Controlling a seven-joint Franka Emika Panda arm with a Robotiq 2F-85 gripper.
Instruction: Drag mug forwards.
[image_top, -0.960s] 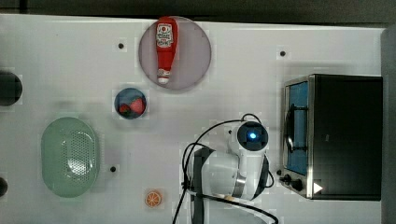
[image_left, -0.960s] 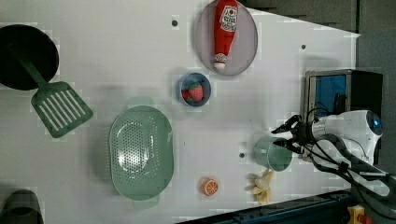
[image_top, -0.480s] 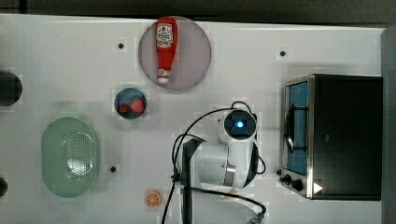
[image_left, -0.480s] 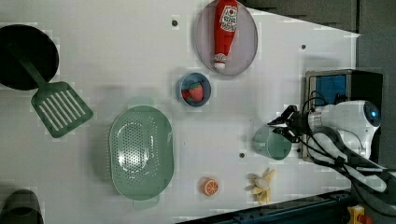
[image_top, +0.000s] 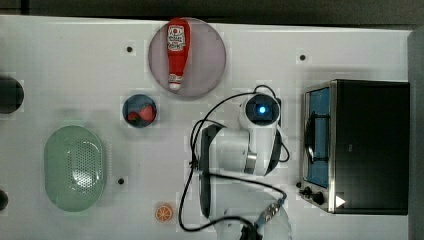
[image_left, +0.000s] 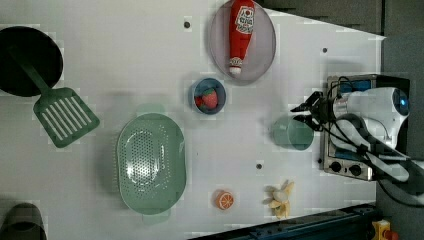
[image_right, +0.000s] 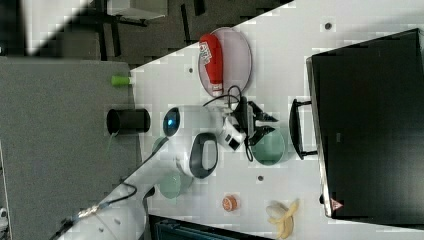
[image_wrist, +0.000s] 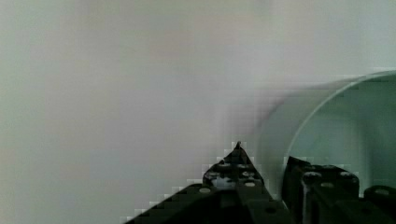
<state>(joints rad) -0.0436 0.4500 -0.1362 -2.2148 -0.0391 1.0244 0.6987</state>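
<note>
Gripping the mug's wall is how I read it: the gripper (image_left: 306, 114) sits at the rim of the green mug (image_left: 292, 134), and in the wrist view one finger (image_wrist: 233, 173) lies outside the wall while the other (image_wrist: 322, 184) is inside the cup, so the jaws look pinched on the rim. The mug stands upright on the white table (image_left: 125, 60), just beside the toaster oven (image_left: 350, 160) in the left view.

I judge it a light, stiff cup with a smooth base, so it should slide easily over this flat top. A rim hold sits high, though; pulling fast could tip it or let the wall slip, so I would keep the hold low and the pull steady.

Room is fair. Near the mug lie a banana (image_left: 280, 200) and an orange slice (image_left: 224, 200); the small bowl of strawberries (image_left: 209, 96), the plate (image_left: 265, 55) with the ketchup bottle (image_left: 241, 30) and the green colander (image_left: 151, 165) are farther off.
</note>
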